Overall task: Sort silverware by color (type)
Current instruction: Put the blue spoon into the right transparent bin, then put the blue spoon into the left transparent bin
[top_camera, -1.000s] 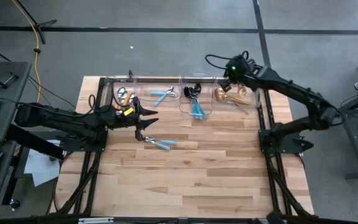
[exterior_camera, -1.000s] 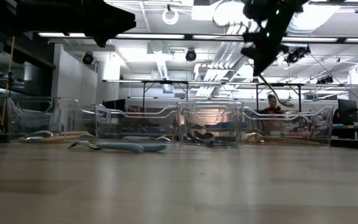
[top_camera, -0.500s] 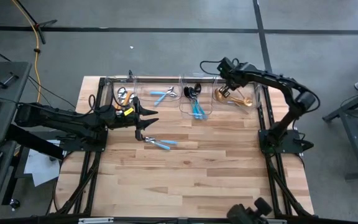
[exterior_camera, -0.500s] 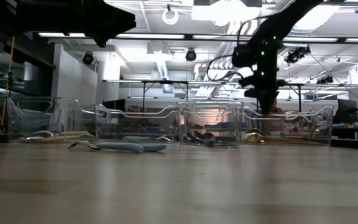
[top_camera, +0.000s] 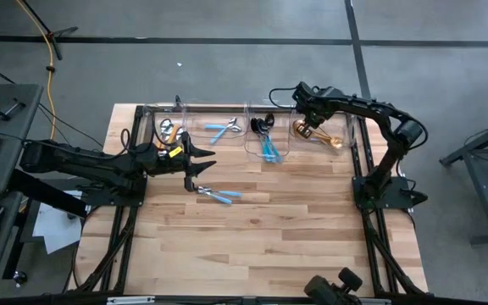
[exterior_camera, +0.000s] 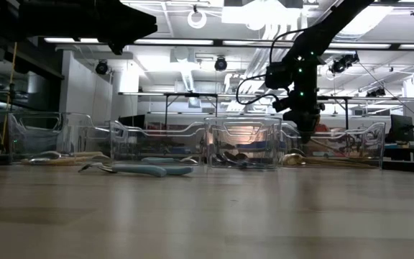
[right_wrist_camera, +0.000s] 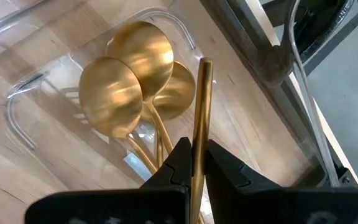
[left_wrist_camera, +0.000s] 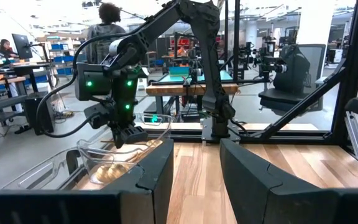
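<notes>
My right gripper [right_wrist_camera: 191, 163] is shut on a gold piece of silverware [right_wrist_camera: 201, 106] and points steeply down into the clear bin [top_camera: 346, 134] at the table's far right. Three gold spoons [right_wrist_camera: 114, 93] lie in that bin. The held piece's head shows in the high view, right of the gripper. In the high view that gripper [top_camera: 306, 117] stands over the bin's left part. My left gripper [top_camera: 207, 161] hangs open and level above the table's left half, touching nothing. Two light-blue-handled pieces [top_camera: 220, 195] lie flat on the wood just near of it. My right gripper pinches the gold piece's thin handle [right_wrist_camera: 196, 146] between its two fingertips. The fingers come from above, slanting steeply down, and the handle runs on past them along their line. Its flat free end [right_wrist_camera: 205, 63] hangs over the gold spoons; whether it touches them I cannot tell.
Three more clear bins stand in a row along the far edge: one with orange-handled pieces [top_camera: 169, 131], one with light-blue ones [top_camera: 224, 129], one with black-and-blue ones [top_camera: 266, 137]. The near half of the wooden table [top_camera: 261, 246] is bare. People sit in the room behind.
My right gripper has come down from high above the far right bin into its mouth, shifting a little toward the table's left and tipping to point more steeply down. The gold piece went down with it. My left arm kept still.
</notes>
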You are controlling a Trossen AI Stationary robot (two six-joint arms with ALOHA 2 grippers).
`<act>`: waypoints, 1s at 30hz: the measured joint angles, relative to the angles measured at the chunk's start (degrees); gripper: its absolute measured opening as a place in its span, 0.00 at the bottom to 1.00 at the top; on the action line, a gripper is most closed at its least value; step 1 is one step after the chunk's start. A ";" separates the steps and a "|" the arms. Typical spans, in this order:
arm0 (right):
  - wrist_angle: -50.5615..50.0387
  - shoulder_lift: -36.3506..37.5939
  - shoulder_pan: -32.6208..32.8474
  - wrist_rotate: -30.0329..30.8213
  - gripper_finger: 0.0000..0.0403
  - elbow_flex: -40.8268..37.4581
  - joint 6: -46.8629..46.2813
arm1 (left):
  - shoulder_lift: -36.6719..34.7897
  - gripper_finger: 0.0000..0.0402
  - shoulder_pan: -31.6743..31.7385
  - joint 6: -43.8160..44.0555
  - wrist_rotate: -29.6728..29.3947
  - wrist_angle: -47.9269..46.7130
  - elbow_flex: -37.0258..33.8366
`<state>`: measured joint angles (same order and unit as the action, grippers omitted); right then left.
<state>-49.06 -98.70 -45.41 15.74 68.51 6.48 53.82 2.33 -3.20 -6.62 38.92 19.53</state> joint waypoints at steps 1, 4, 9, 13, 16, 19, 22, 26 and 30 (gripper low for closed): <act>0.02 0.00 0.00 -0.01 0.03 0.00 0.00 | 0.00 0.30 -0.02 0.00 0.00 0.00 0.00; 0.02 0.00 0.00 -0.11 0.04 0.00 0.02 | 0.00 0.30 0.00 0.00 -0.02 -0.02 0.00; 0.00 0.00 0.00 -0.12 0.14 0.00 1.17 | 0.00 0.30 -0.01 0.00 -0.01 -0.02 0.00; 0.01 0.00 0.00 -0.12 0.23 0.00 1.53 | 0.00 0.30 0.00 0.00 0.00 -0.02 0.00; 0.00 0.00 0.00 -0.10 0.28 0.00 2.50 | 0.00 0.30 0.00 0.00 0.00 -0.04 0.00; -0.01 0.01 0.02 -0.10 0.32 0.00 3.73 | 0.00 0.30 -0.02 0.00 -0.01 -0.03 0.00; -1.39 0.52 0.02 -0.08 0.35 0.00 4.68 | 0.00 0.30 -0.02 0.00 -0.02 -0.04 0.00; -5.76 3.58 0.02 -0.10 0.35 0.00 5.42 | 0.00 0.30 0.00 0.00 -0.01 -0.07 0.00; -7.65 10.54 0.00 -1.28 0.35 0.00 4.41 | 0.00 0.30 0.00 0.00 0.00 -0.09 0.00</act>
<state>-56.71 -88.16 -45.41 14.46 68.51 10.89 53.82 2.33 -3.20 -6.61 38.83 19.53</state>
